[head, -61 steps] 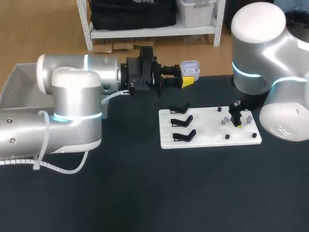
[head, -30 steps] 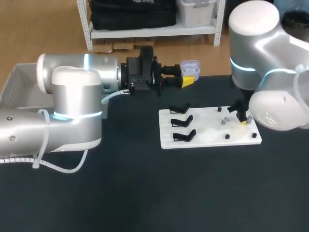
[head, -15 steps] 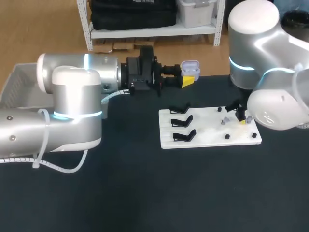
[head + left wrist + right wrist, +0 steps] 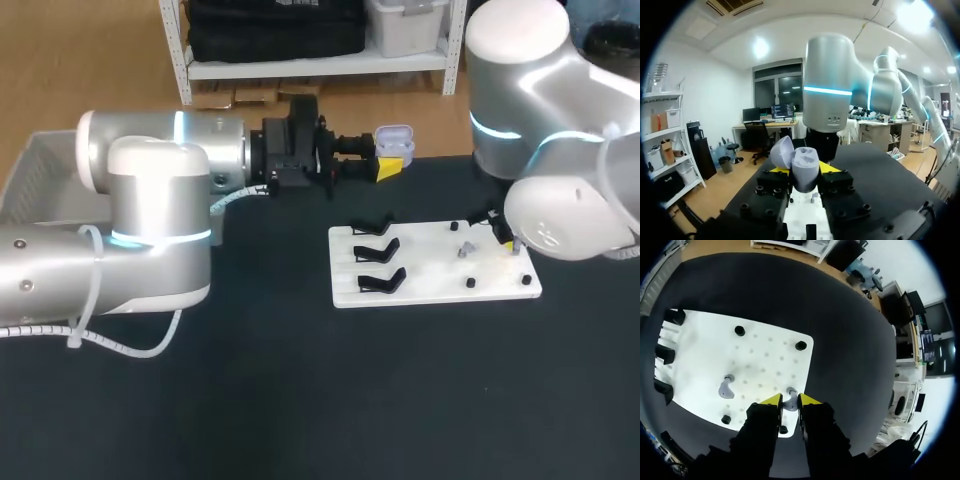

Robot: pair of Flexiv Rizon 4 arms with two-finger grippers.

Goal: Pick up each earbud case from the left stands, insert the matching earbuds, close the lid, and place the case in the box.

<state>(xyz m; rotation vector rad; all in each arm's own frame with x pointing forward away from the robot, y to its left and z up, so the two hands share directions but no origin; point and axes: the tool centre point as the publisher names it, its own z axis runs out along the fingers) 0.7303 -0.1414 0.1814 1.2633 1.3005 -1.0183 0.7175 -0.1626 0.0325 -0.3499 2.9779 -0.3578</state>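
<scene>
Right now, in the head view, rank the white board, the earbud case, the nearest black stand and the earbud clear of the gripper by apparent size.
1. white board
2. black stand and earbud case: about alike; the case is farther off, so tied
3. earbud

There was one earbud case (image 4: 394,143), pale lilac, at the far side of the table. One white board (image 4: 430,288) carried three black stands (image 4: 377,251) in a column at its left, two grey earbuds (image 4: 726,388) toward its right, and four small black pegs (image 4: 740,330). One grey box (image 4: 30,175) sat at the far left. Two arms (image 4: 160,190) were over the table.
</scene>
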